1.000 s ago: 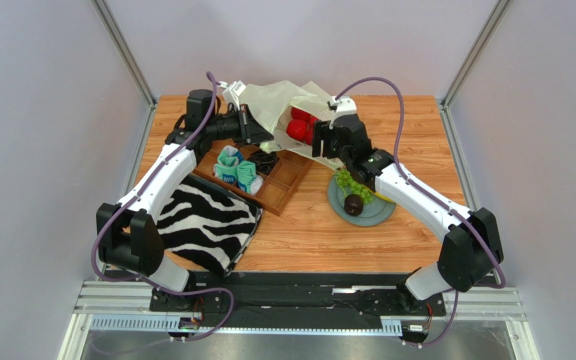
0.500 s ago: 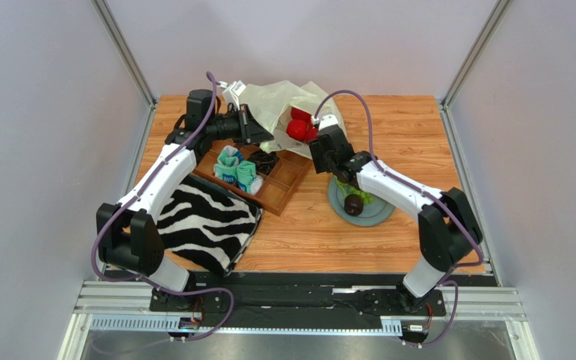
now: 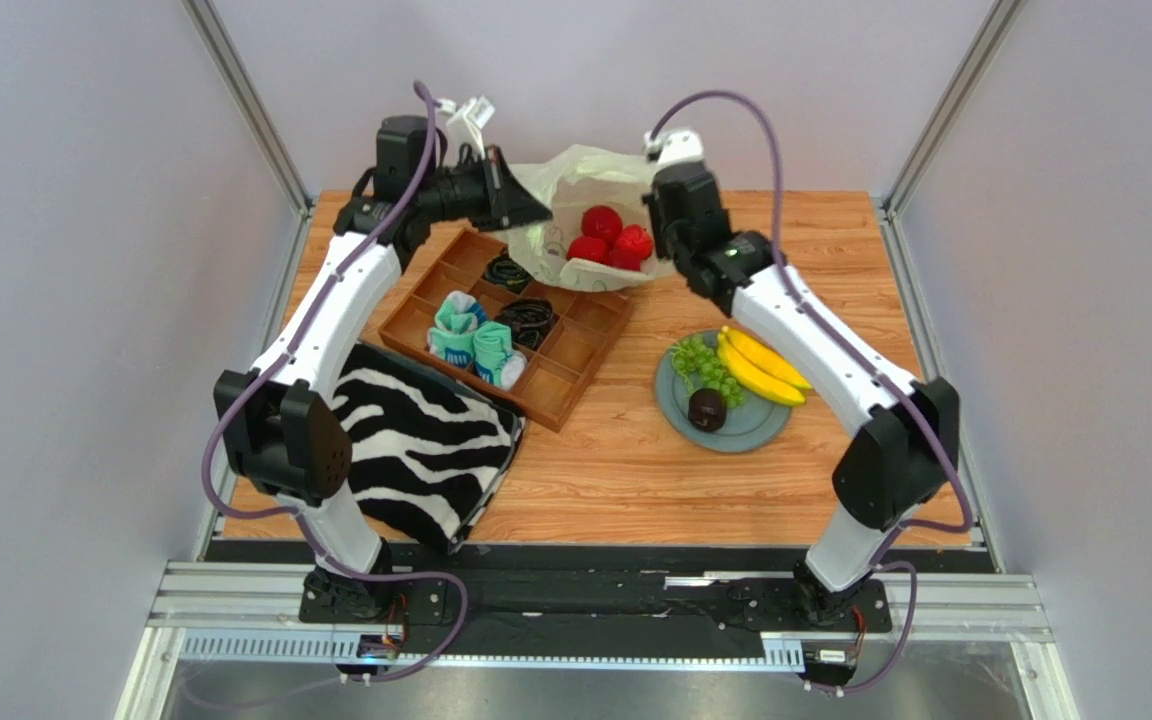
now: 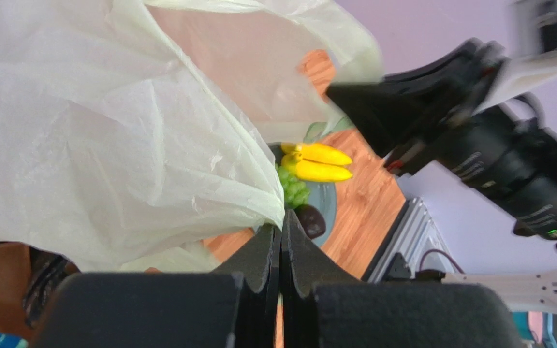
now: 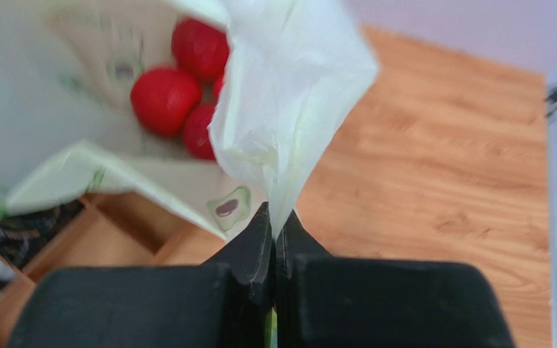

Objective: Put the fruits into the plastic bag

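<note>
On the wooden table [image 3: 627,480], I pinch the plastic bag [image 3: 575,165] rim at eleven o'clock with my left gripper [image 4: 281,226] and the opposite rim at one o'clock with my right gripper [image 5: 274,219], so its mouth gapes. Red fruits [image 3: 608,240] lie inside; grapes [image 3: 692,360], bananas [image 3: 760,369] and a dark fruit [image 3: 707,408] wait on the plate [image 3: 755,432] at four o'clock.

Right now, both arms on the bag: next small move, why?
Probably raise both rims so the red fruits settle deeper: they lie near the mouth of the plastic bag, and left gripper and right gripper are shut on its edge. On the plate: bananas, grapes, dark fruit.
</note>
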`<move>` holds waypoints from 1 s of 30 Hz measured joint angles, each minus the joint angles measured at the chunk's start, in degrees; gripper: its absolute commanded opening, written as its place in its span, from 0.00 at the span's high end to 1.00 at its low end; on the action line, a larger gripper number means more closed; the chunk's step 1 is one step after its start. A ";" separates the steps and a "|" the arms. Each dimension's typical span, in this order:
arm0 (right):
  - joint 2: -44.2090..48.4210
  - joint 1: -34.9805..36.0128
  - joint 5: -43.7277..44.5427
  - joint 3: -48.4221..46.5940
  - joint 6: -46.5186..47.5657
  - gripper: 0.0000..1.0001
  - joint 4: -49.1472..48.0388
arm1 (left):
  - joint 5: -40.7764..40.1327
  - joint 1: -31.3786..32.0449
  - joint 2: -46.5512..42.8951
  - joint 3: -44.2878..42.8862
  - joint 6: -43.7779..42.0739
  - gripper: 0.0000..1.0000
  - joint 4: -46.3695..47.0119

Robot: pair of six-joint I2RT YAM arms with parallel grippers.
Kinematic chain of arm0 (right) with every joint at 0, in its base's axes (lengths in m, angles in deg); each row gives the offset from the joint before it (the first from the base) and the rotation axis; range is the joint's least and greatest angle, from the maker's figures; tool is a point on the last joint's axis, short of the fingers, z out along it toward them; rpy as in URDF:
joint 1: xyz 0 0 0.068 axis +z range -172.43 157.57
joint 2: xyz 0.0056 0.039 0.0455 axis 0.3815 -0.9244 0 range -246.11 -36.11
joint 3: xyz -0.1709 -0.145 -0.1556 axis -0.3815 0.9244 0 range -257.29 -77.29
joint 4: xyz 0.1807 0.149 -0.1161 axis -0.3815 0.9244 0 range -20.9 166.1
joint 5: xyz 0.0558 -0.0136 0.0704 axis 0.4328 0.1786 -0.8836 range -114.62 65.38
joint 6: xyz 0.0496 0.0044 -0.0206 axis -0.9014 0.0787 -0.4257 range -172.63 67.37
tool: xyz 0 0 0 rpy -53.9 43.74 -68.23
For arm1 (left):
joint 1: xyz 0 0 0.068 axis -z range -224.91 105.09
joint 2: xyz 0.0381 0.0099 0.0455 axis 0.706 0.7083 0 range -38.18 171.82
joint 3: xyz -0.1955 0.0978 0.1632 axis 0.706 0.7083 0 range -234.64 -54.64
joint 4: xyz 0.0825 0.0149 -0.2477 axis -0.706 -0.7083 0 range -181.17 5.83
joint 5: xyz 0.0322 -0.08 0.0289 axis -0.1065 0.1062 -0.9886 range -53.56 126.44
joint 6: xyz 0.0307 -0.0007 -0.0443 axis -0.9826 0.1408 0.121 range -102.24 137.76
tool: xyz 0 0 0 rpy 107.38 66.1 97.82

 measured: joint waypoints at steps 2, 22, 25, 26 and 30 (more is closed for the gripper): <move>2.10 -2.21 0.04 -4.85 0.76 1.00 0.17 | -0.20 -0.02 3.48 -8.70 0.50 1.00 -1.73; 4.44 -11.74 -3.15 -1.57 1.25 0.98 1.03 | -0.04 0.33 14.43 -14.45 -7.34 1.00 -10.99; 4.48 -11.74 -3.50 -1.38 0.33 0.74 1.38 | -0.04 0.61 14.34 -10.93 -8.55 1.00 -11.06; 4.61 -11.74 -3.61 -1.49 -0.09 0.62 1.44 | -0.09 0.72 14.27 -10.10 -8.72 1.00 -10.71; 5.44 -11.74 -5.25 -1.68 -1.90 0.20 2.78 | -0.33 1.31 11.54 -4.83 -9.07 1.00 -9.57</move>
